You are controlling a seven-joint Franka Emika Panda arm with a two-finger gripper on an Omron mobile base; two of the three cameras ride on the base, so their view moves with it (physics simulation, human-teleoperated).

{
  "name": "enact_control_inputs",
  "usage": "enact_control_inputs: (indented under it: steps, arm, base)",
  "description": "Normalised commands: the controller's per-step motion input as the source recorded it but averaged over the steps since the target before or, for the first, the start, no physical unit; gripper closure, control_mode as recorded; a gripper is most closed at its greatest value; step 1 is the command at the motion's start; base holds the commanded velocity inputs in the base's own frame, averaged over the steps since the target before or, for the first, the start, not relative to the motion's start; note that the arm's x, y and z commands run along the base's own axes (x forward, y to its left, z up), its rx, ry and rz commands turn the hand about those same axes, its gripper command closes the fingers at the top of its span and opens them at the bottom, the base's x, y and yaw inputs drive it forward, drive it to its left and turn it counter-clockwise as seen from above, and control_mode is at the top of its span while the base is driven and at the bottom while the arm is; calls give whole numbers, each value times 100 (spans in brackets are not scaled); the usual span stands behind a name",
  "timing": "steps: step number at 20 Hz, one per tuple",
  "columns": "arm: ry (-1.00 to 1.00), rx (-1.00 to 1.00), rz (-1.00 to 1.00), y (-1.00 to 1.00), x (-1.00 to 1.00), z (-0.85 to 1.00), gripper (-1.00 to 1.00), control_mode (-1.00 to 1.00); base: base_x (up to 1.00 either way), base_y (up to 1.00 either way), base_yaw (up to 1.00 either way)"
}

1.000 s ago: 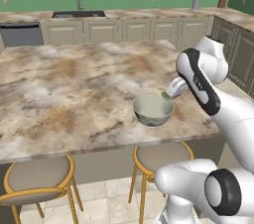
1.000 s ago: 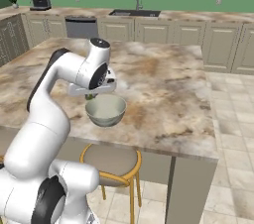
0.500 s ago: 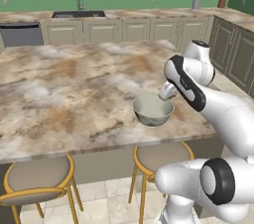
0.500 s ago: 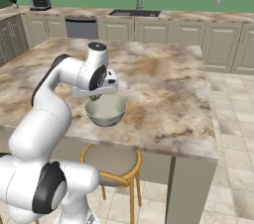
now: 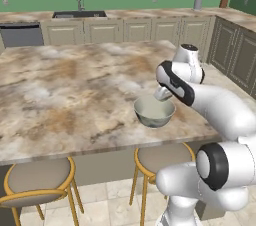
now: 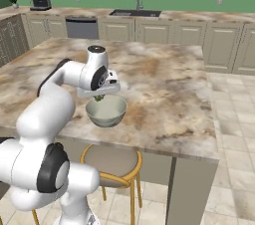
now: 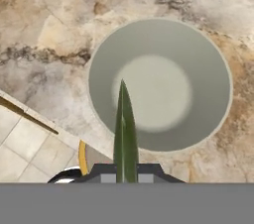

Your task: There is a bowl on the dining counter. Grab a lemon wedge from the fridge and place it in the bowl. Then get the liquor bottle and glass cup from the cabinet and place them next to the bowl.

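No writing can be read anywhere; the bent arm points its gripper (image 7: 125, 174) straight down over the grey bowl (image 7: 163, 54), clamped on a green lemon wedge (image 7: 124, 134).

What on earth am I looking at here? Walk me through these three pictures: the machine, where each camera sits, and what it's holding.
It is a white robot arm in a simulated kitchen. Two cameras ride on its base behind the arm, one to its left and one to its right. The third sits on the hand and looks down. On the marbled dining counter stands a grey-green bowl. The gripper is shut on a thin green lemon wedge, held above the bowl. Two stools stand below the counter's edge.
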Motion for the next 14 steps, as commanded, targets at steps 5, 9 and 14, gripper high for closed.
enact_control_inputs:
  steps: [5, 9, 14]
  arm:
    - [0, -3, 0, 0, 34, -34, 100, -100]
    - [0, 0, 0, 0, 33, -31, 100, -100]
    - [0, 0, 0, 0, 27, -34, 100, -100]
  base:
    - [0, 0, 0]
    - [0, 0, 0]
    - [0, 0, 0]
